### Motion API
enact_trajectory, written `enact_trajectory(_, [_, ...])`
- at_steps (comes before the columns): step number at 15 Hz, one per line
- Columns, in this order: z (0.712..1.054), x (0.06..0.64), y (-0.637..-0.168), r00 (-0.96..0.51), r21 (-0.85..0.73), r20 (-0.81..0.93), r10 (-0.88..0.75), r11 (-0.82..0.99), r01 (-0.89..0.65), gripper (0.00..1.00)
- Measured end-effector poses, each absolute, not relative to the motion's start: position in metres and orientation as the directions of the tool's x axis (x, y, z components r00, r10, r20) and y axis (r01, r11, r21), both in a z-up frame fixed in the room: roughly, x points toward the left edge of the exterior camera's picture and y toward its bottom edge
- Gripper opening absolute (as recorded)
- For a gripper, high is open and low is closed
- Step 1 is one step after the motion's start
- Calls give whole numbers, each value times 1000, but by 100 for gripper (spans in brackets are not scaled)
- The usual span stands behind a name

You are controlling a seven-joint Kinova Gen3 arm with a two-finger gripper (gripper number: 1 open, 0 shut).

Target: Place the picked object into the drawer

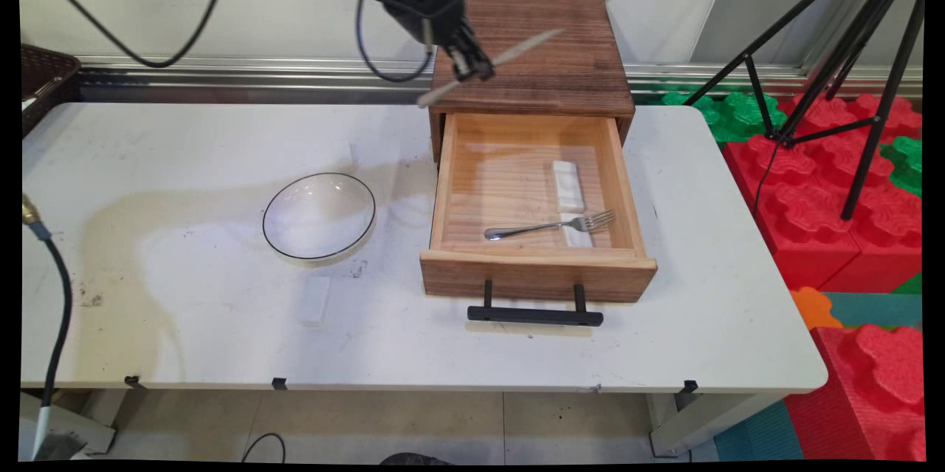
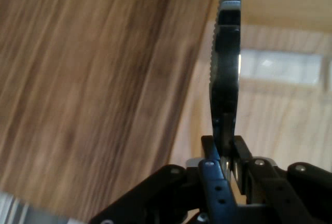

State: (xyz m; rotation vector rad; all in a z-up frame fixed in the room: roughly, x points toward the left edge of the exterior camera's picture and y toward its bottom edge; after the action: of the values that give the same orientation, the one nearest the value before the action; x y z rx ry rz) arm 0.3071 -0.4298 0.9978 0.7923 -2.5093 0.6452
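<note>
While the arm hangs high at the back of the desk [image 1: 184,324], you can see the gripper [image 1: 472,69] closed on a table knife [image 1: 491,66], which it holds above the top of the wooden drawer cabinet [image 1: 531,51], clear of its surface. In the main view the knife sticks out both ways from the fingers, slanting up to the right. The hand view shows why it sits so: the fingers [image 2: 210,164] pinch the flat sides of the blade, and the knife [image 2: 225,79] shows a flat side to the camera with its serrated edge to the picture's left.

Below and in front of the gripper the drawer [image 1: 535,265] is pulled fully out, its black handle [image 1: 535,315] toward you. Inside it a fork [image 1: 550,225] lies across one white cutlery rest [image 1: 576,232], tines to the right and lifted off the drawer floor, which is presumably the rest's purpose. A second white rest [image 1: 568,184] lies bare just behind it.

To the left of the drawer, well apart from the gripper, sits a black-rimmed white bowl [image 1: 319,217], and nearer you a third white rest [image 1: 314,301] lies on the bare desk.

You will find no brand, label or readable writing on any of these things in either view.
</note>
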Motion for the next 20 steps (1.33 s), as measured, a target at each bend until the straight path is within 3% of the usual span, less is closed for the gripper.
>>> enact_trajectory(8, [963, 257, -458, -788, -252, 527, -318, 827, -502, 0])
enact_trajectory(20, [888, 246, -488, -819, -205, 489, -300, 873, -443, 0])
